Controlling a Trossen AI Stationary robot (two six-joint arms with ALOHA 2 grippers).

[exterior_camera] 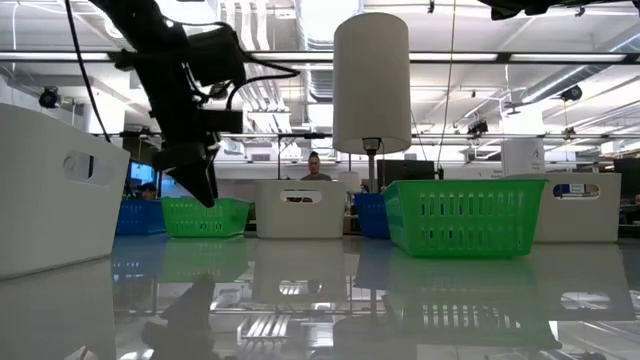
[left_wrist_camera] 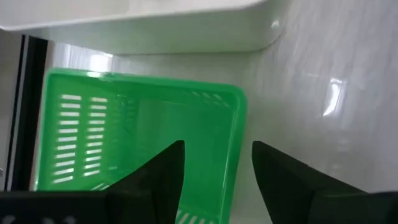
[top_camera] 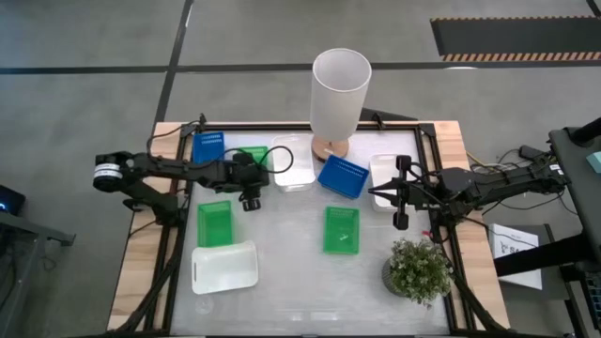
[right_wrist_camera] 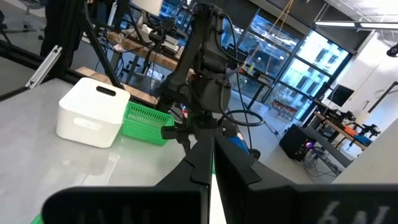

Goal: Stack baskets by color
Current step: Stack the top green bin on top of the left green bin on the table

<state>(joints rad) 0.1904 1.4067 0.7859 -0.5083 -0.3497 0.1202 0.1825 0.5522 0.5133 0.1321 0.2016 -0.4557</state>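
My left gripper [top_camera: 252, 188] [left_wrist_camera: 217, 155] is open and tipped steeply down over a green slotted basket [top_camera: 255, 152] [left_wrist_camera: 124, 124] standing on the table's far left part. The basket's near wall [left_wrist_camera: 235, 155] runs between the fingers, one over the inside and one outside, with a gap on each side. A white basket [top_camera: 293, 174] stands just beyond it. Elsewhere lie blue baskets [top_camera: 208, 145] [top_camera: 343, 176], green baskets [top_camera: 214, 222] [top_camera: 341, 229] and white baskets [top_camera: 225, 267] [top_camera: 385, 169]. My right gripper [top_camera: 374, 192] [right_wrist_camera: 208, 162] waits shut and level, high at the right.
A tall white cylinder [top_camera: 340, 89] on a wooden foot stands at the far middle. A potted plant [top_camera: 418, 270] sits at the near right corner. Bare tabletop [top_camera: 282, 244] shows in the near middle between the baskets.
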